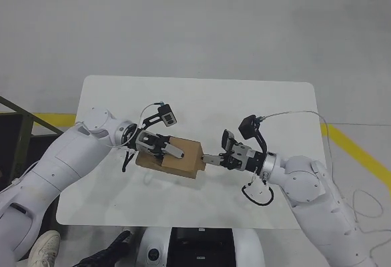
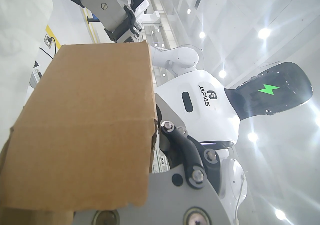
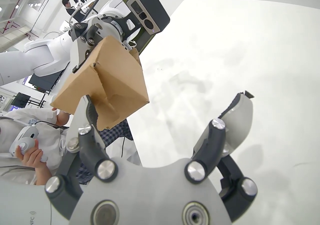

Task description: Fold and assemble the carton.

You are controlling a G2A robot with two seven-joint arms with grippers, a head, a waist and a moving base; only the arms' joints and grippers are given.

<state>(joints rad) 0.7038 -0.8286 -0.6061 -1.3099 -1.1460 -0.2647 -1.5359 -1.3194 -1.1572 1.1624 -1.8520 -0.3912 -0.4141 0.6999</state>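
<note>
My left hand (image 1: 165, 149) clamps the cardboard carton (image 1: 187, 160), its long axis parallel to the near edge of the desk (image 1: 269, 100), flapped end facing my spread-open right hand (image 3: 165, 99).

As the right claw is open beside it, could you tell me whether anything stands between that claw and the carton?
Nothing visible does. The open right claw is at the near end of the carton, one finger beside it; the left claw holds the far end.
</note>
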